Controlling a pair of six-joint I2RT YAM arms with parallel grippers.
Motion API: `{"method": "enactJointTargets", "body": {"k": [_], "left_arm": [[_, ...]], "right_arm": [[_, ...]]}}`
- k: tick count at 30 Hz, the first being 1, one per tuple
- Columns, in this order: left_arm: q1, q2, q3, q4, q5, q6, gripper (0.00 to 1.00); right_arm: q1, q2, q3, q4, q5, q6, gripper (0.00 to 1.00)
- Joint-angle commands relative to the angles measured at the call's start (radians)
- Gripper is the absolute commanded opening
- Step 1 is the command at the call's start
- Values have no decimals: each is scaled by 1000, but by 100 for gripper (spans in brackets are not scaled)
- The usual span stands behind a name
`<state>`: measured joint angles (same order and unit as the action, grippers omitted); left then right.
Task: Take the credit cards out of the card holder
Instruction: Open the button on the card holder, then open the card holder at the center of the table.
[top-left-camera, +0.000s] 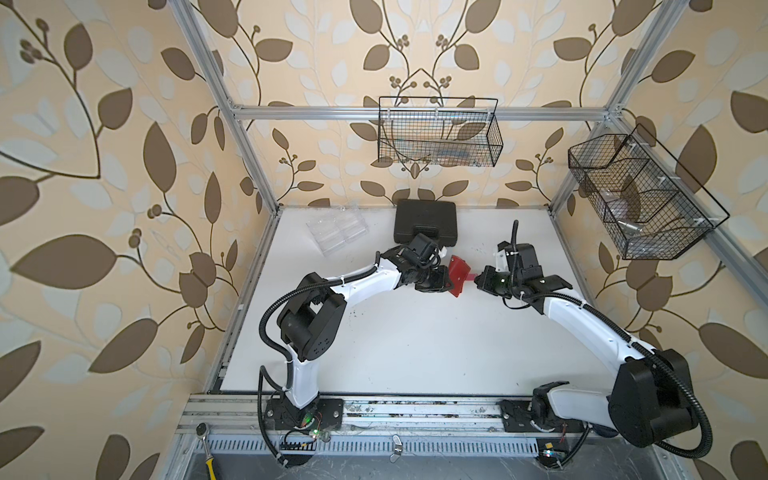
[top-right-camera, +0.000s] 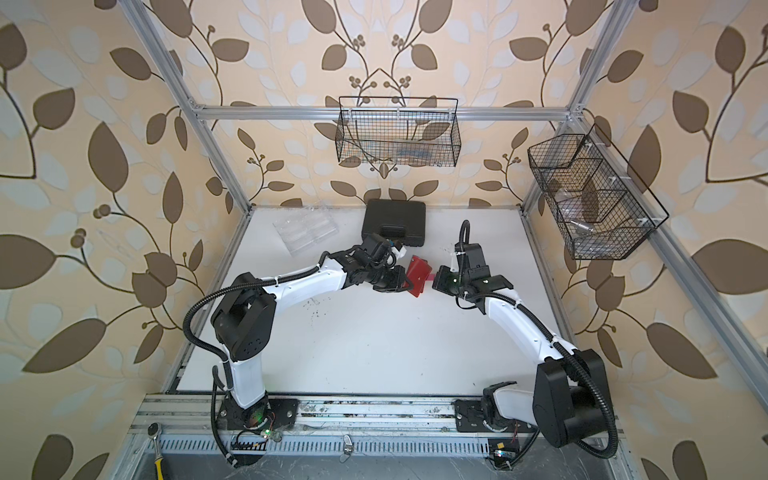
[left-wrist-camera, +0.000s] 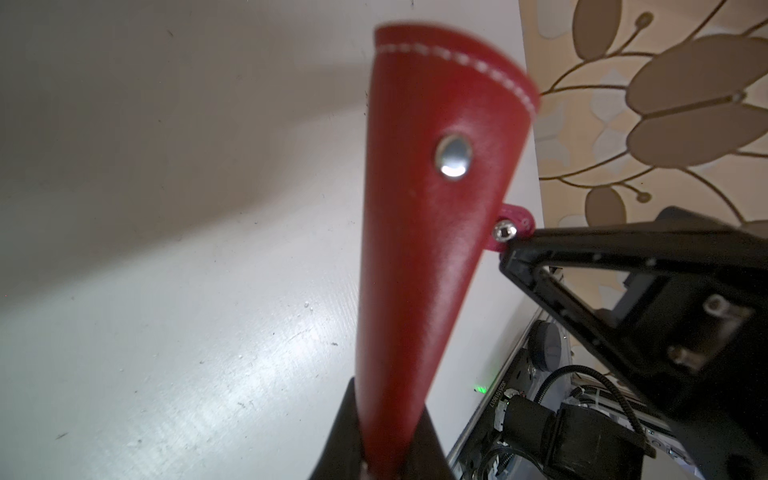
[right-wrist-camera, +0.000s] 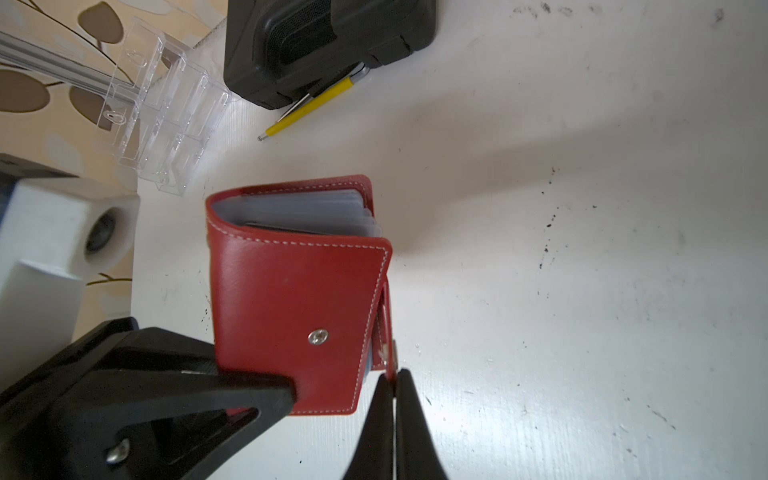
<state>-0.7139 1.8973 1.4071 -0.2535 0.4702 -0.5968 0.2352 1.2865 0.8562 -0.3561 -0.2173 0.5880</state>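
- Two pincers meet at the card holder (right-wrist-camera: 291, 299), which hangs between them and seems lifted off the white table (right-wrist-camera: 582, 291).
- The left pincer (top-left-camera: 445, 286) is clenched on the card holder. One finger (right-wrist-camera: 249, 399) lies across the front cover near the folded spine, and the other is hidden behind it.
- The right pincer (right-wrist-camera: 392, 386) is clenched on the strap tab (left-wrist-camera: 519, 216), right at its tips. The strap stands a little off the cover.
- The snap stud (right-wrist-camera: 318, 336) on the cover is bare, so I judge the strap is unfastened. The cover is nearly closed over the plastic sleeves (right-wrist-camera: 299, 208).
- Handling, as I judge: the holder is light, its cover is soft and bends, and the sleeves are thin and slippery. A grip near the spine is the firmest one. The strap is good only for pulling the cover open.
- The credit cards (right-wrist-camera: 286, 227) are almost hidden; a dark strip among the sleeves may be one. They are probably stiff and thin, so each is best taken by a free edge at the sleeve mouth.
- In the way are the nearly closed cover itself and the left finger that presses on it.
- Beyond the left pincer lies a black case (right-wrist-camera: 324, 41), with a yellow pen-like tool (right-wrist-camera: 311, 108) just beside it. A clear tray (right-wrist-camera: 166, 124) is further off on its outer side. All are well apart from the tips.
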Motion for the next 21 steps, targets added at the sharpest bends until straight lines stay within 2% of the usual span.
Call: {"method": "enactJointTargets", "body": {"k": [1, 3, 6, 12, 16, 21], "left_arm": [[1, -50, -27, 45, -8, -29, 33], [1, -50, -36, 51, -12, -39, 43], [2, -44, -45, 53, -18, -47, 50], [16, -89, -75, 55, -101, -80, 65], [26, -139, -96, 50, -161, -105, 69], [28, -182, -109, -19, -267, -111, 70]], "right_arm": [[18, -26, -18, -6, 2, -25, 0], [27, -26, -25, -14, 3, -33, 0], [43, -31, -34, -16, 4, -43, 0], [100, -35, -14, -29, -6, -57, 0], [146, -18, 19, -43, -15, -50, 0], [184, -3, 51, -46, -29, -27, 0]]}}
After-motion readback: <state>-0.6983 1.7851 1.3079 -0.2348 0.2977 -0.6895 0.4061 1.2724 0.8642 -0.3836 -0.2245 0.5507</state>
